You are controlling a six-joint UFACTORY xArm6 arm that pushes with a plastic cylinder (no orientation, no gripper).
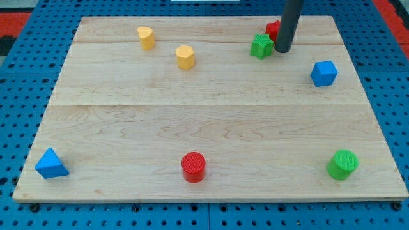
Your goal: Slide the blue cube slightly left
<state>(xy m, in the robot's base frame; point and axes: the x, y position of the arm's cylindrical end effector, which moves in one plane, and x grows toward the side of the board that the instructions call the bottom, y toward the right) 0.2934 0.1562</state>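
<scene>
Rod and tip first: my rod comes straight down from the view's top edge, upright and dark, and my tip (282, 50) rests on the wooden board (204, 121) near its top right. It is a bare rod end with no jaws, so nothing spreads or pinches; it holds nothing. My tip sits just beside the green block (261, 46), a star-like shape on its left, and close in front of a red block (273, 29) that the rod partly hides, so its shape cannot be made out; whether my tip touches either one I cannot tell. The blue cube (324, 73) lies below and to the right of my tip, apart from it, near the board's right edge. To the cube's left the board runs bare for a long way, with nothing in that row until far across. Two yellow blocks stand at the upper left: a rounded one (146, 38) near the top edge and a hexagonal one (185, 57) a little lower and to its right. Along the bottom are a blue triangular block (50, 164) at the left corner, a red cylinder (193, 167) in the middle and a green cylinder (343, 164) at the right. Around the board lies a blue pegboard surface (25, 64). No writing or label can be read.
</scene>
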